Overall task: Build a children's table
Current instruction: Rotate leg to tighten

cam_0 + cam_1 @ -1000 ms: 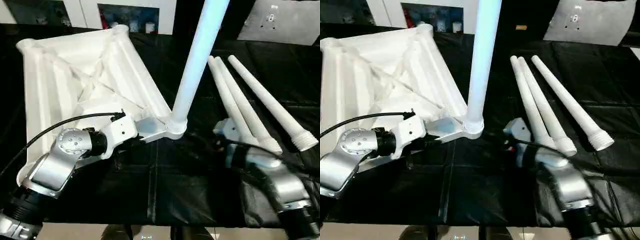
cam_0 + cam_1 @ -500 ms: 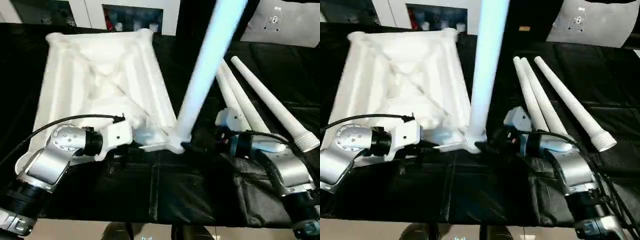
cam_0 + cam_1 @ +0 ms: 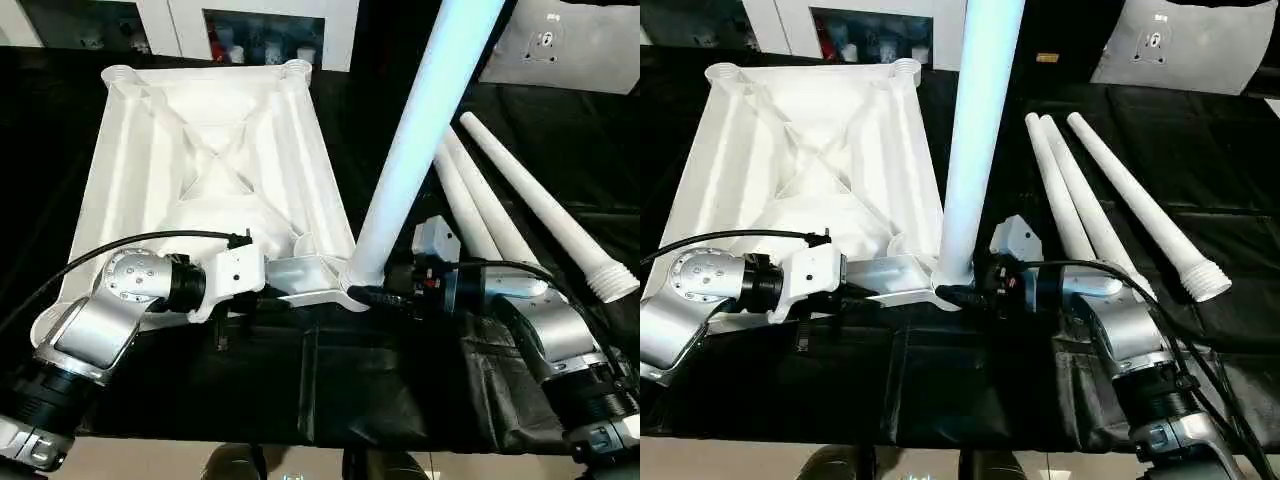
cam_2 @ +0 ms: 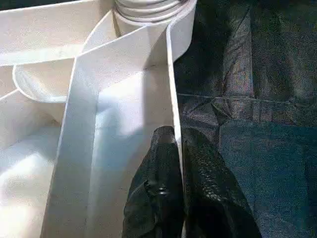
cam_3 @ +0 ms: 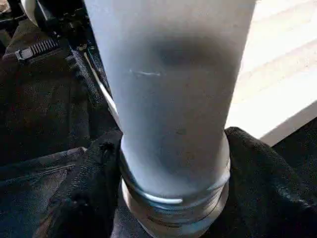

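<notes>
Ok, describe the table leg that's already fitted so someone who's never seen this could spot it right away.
Find the white tabletop lying upside down on the black-covered worktable. At its near corner, by the right claw, one white leg stands upright out of the round socket. The three other legs lie flat on the cloth beside it.

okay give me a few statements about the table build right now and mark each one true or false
1. One leg stands upright in a corner socket of the tabletop. True.
2. The left gripper hangs open above the tabletop. False: it is pinched shut on the tabletop's rim.
3. Three loose legs lie on the black cover. True.
4. The tabletop lies with its ribbed underside facing down. False: the ribs face up.
5. The right gripper is at a loose leg. False: its fingers flank the upright leg's base.
</notes>
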### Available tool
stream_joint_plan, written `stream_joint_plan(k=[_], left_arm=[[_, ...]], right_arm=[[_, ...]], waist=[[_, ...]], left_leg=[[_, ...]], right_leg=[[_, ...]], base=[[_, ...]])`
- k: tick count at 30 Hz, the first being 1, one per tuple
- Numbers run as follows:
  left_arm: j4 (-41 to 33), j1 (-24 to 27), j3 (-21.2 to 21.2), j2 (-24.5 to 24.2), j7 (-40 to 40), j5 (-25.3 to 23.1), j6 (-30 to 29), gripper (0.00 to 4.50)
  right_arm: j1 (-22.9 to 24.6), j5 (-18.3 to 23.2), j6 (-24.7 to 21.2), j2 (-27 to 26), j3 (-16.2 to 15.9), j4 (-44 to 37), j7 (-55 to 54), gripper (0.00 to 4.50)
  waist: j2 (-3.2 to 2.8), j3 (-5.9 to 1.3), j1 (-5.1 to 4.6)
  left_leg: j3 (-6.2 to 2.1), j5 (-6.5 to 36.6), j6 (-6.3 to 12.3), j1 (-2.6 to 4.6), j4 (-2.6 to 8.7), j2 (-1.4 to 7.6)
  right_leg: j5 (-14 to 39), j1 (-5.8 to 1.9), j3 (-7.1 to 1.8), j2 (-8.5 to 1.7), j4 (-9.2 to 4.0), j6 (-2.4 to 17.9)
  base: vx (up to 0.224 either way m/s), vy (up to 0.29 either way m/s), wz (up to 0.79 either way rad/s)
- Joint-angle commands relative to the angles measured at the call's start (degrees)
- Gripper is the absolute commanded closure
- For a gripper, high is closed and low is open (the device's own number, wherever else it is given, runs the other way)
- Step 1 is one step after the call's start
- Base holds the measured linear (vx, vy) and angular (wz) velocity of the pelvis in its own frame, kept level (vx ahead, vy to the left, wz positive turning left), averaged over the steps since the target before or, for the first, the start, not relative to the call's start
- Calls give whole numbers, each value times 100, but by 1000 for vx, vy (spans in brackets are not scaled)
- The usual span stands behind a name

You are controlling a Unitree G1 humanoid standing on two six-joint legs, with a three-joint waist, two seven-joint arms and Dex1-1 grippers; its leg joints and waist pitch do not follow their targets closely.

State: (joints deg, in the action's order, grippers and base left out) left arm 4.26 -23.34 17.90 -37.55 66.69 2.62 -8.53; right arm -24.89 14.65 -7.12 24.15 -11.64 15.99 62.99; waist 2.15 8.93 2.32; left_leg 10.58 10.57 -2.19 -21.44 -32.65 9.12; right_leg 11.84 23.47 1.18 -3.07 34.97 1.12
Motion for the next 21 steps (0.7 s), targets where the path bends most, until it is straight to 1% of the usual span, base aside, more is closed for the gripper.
stream_joint_plan(k=[1,3,6,7,10,11,12,13,14,15,16,17,18,19,20,21], left_arm=[[-37,66,305,-36,280,-74,91,450],[-36,69,304,-37,280,-75,92,450],[-56,102,301,-20,248,-91,50,450],[-86,114,283,10,202,-78,-18,450],[-196,135,242,119,-38,-111,-222,450],[-324,148,166,296,-321,-72,-559,450],[-479,163,101,494,-611,-35,-874,450],[-594,171,54,657,-838,-10,-1111,450],[-829,174,3,994,-1256,1,-1578,450],[-842,174,0,1014,-1282,0,-1605,450],[-911,156,-36,1229,-1550,-26,-1817,450],[-980,133,-67,1488,-1868,-88,-2046,450],[-1036,117,-70,1677,-2101,-161,-2211,450],[-1048,99,-84,1843,-2311,-229,-2311,450],[-1061,86,-108,2018,-2527,-287,-2423,450],[-1106,89,-102,2164,-2674,-322,-2516,450]], right_arm=[[37,18,35,-1,-11,12,111,155],[42,21,31,-4,-14,12,117,164],[173,94,-77,-41,-27,-78,154,172],[232,109,-139,-65,-35,-129,116,173],[386,76,-272,-195,-42,-285,-182,174],[488,4,-366,-431,-4,-377,-660,175],[584,-57,-495,-714,41,-477,-1182,175],[651,-100,-602,-936,69,-555,-1576,175],[763,-137,-741,-1325,43,-708,-2104,175],[769,-140,-748,-1348,41,-716,-2133,175],[786,-198,-804,-1524,17,-734,-2382,175],[792,-297,-850,-1743,0,-725,-2686,175],[791,-383,-871,-1918,-10,-710,-2930,175],[771,-448,-881,-2045,-15,-681,-3110,175],[748,-500,-886,-2166,-23,-648,-3267,176],[725,-542,-918,-2279,-24,-625,-3408,176]], waist=[[-7,-372,-17],[-6,-371,-16],[-5,-369,-14],[7,-369,-15],[-3,-363,-10],[-35,-364,-11],[-46,-347,-15],[-38,-341,-25],[-68,-332,-37],[-39,-317,-59],[-36,-314,-65],[-35,-299,-100],[-58,-292,-87],[-27,-281,-103],[-30,-291,-99],[-19,-292,-105]], left_leg=[[-104,150,798,99,288,407],[-103,172,797,96,287,405],[-101,220,787,98,289,406],[-99,236,784,101,291,410],[-101,227,745,101,299,417],[-102,270,705,106,302,422],[-110,386,635,103,318,422],[-104,438,567,106,330,433],[-124,579,387,102,353,431],[-136,864,240,113,372,421],[-155,937,182,93,383,404],[-158,1022,91,68,407,403],[-158,1125,71,101,406,408],[-147,1231,54,116,402,399],[-155,1175,46,98,406,389],[-147,1099,81,100,399,385]], right_leg=[[-156,-277,-269,-490,-254,1764],[-109,-279,-271,-492,-258,1762],[-16,-276,-271,-492,-268,1756],[17,-276,-273,-494,-273,1747],[50,-270,-276,-488,-270,1721],[111,-255,-276,-498,-272,1731],[284,-249,-275,-498,-303,1721],[365,-248,-280,-501,-312,1705],[658,-243,-279,-517,-330,1691],[1167,-233,-277,-525,-401,1582],[1386,-261,-271,-527,-408,1507],[1631,-258,-278,-517,-428,1373],[1773,-226,-285,-521,-459,1311],[1991,-190,-308,-524,-499,1212],[2052,-204,-307,-524,-497,1122],[1933,-190,-313,-508,-495,1075]], base=[[0,0,0],[0,0,0],[0,0,0],[0,0,0],[0,0,0],[0,0,0],[0,0,0],[0,0,0],[0,0,0],[0,0,0],[0,0,0],[0,0,0],[0,0,0],[0,0,0],[0,0,0],[0,0,0]])
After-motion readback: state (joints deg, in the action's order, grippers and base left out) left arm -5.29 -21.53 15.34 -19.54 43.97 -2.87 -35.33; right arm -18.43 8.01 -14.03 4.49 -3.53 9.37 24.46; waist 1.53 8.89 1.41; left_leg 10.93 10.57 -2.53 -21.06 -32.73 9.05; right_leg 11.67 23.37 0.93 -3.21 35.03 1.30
